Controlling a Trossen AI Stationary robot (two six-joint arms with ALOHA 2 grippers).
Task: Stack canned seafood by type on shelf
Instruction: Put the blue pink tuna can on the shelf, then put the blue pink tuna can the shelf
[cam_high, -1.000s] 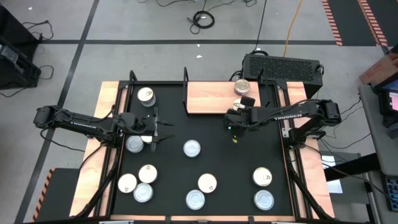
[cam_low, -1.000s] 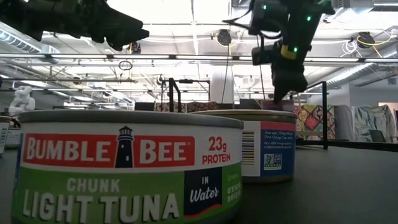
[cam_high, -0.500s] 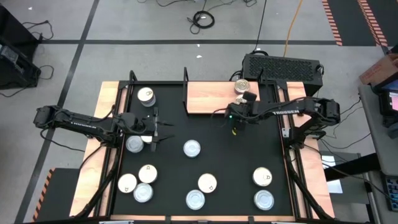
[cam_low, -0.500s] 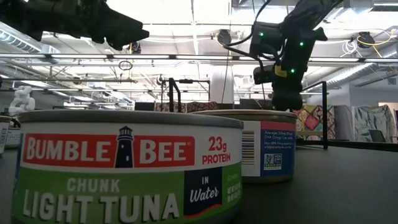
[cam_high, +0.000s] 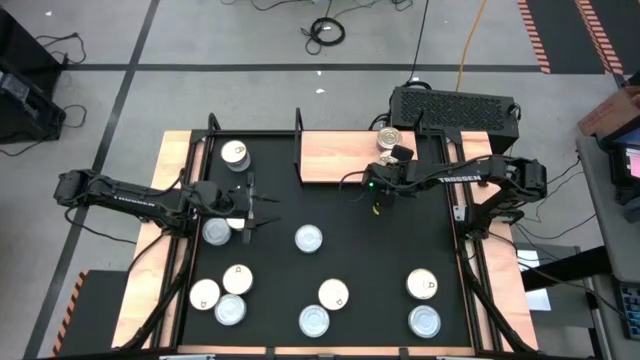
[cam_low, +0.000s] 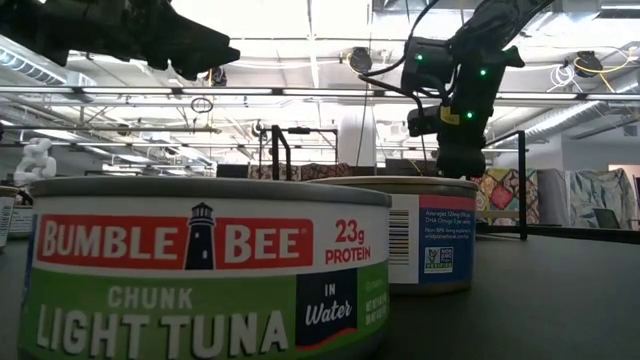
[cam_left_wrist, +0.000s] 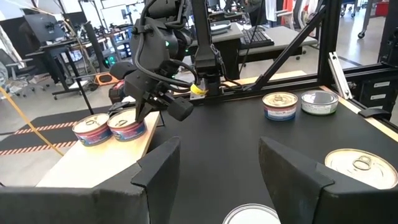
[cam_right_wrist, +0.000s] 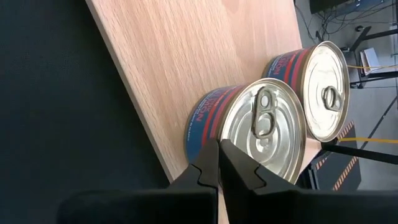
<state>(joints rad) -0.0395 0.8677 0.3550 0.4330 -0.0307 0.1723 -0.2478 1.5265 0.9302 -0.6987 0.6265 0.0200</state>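
Two tins with red-and-blue labels stand side by side, touching, on the light-wood shelf (cam_high: 345, 157) at its right end: a nearer tin (cam_right_wrist: 261, 124) with a silver pull-tab top and a farther tin (cam_right_wrist: 323, 90) behind it. The right pincer (cam_high: 377, 190) hovers over the black mat (cam_high: 330, 210) just beside the shelf's front edge, its fingers (cam_right_wrist: 208, 168) pressed together and holding nothing, pointing at the nearer tin. On the mat lie more tins, among them a pale one (cam_high: 308, 238) near the middle and a gold-topped one (cam_high: 236, 154) at the worktop's far left. The left pincer (cam_high: 262, 209) hangs above the mat's left side with its fingers (cam_left_wrist: 158, 168) spread apart, empty, beside another pale tin (cam_high: 216, 231).
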